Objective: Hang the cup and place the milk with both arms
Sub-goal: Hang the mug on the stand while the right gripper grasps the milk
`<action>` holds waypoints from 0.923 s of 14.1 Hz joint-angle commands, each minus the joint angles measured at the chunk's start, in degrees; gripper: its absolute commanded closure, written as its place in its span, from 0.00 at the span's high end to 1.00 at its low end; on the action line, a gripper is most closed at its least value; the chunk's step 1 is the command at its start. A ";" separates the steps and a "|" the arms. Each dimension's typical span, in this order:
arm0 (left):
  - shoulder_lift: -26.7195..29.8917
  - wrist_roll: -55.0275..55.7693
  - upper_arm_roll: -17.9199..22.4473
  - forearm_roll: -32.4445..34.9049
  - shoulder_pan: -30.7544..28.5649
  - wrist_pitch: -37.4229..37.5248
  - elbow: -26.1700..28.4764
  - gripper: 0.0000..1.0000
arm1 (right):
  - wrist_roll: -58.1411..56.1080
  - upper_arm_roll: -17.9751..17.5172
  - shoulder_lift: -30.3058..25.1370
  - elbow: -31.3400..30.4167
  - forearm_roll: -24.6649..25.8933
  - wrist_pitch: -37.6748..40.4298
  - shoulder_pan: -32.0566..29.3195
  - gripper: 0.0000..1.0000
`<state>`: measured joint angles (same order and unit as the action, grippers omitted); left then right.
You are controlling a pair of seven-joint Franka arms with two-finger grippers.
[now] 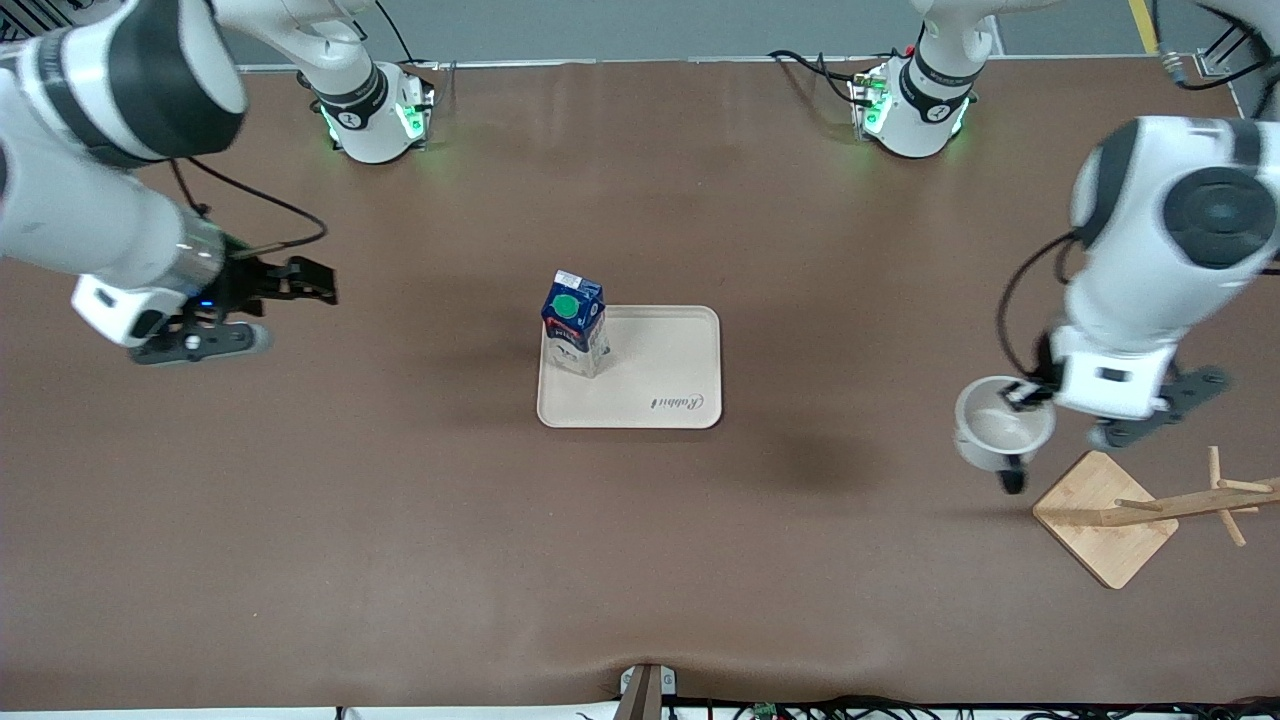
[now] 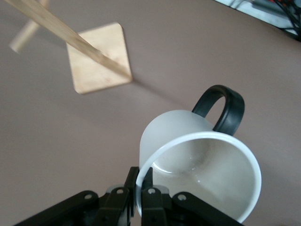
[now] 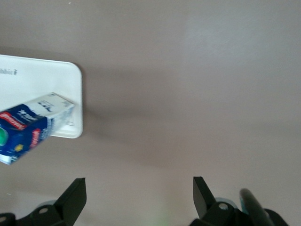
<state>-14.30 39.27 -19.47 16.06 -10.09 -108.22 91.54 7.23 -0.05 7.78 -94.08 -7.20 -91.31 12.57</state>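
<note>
The white cup [image 1: 1000, 432] with its black loop handle [image 2: 222, 106] hangs in my left gripper [image 1: 1022, 396], which is shut on the cup's rim [image 2: 141, 178], one finger inside and one outside. The gripper holds the cup over the table beside the base of the wooden rack [image 1: 1108, 516]. The smiley face is hidden. The dark blue milk [image 1: 575, 320] with its green cap stands upright on the beige tray [image 1: 670, 350] at the table's middle. My right gripper [image 1: 305, 282] is open and empty over the table toward the right arm's end; in its wrist view [image 3: 138, 188] the milk [image 3: 28, 129] and tray [image 3: 44, 77] lie ahead.
The wooden rack has a square base [image 2: 99, 59], a slanted pole [image 2: 70, 37] and side pegs [image 1: 1225, 490], toward the left arm's end, nearer to the front camera than the tray. Brown table surface [image 1: 400, 500] surrounds the tray.
</note>
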 commanded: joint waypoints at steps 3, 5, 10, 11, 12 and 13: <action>2.69 -12.36 -0.83 -5.50 -9.05 -2.96 1.88 0.00 | 15.40 0.57 4.08 0.39 -4.05 -1.58 7.36 1.00; 2.69 -15.26 -0.83 -5.78 -11.60 -3.14 1.80 0.00 | 25.94 0.57 5.66 0.30 -4.05 -3.34 12.81 1.00; 2.69 -19.23 -0.75 -10.69 -17.15 -4.36 1.36 0.00 | 38.38 0.57 8.47 0.39 -3.96 -7.12 20.64 1.00; 2.69 -20.10 -0.66 -10.79 -17.76 -4.45 1.18 0.00 | 39.08 0.57 9.09 0.39 -3.96 -7.56 21.44 1.00; 2.61 -20.37 -0.66 -11.13 -18.38 -4.98 1.18 0.00 | 40.48 0.57 9.71 0.39 -4.05 -8.26 21.88 1.00; 2.52 -20.37 -0.40 -12.36 -18.47 -5.76 1.18 0.00 | 42.76 0.57 10.49 0.39 -4.05 -9.49 23.11 1.00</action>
<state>-13.33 20.02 -19.63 6.01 -27.67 -112.71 91.68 46.67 -0.11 16.78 -94.19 -10.48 -99.35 34.11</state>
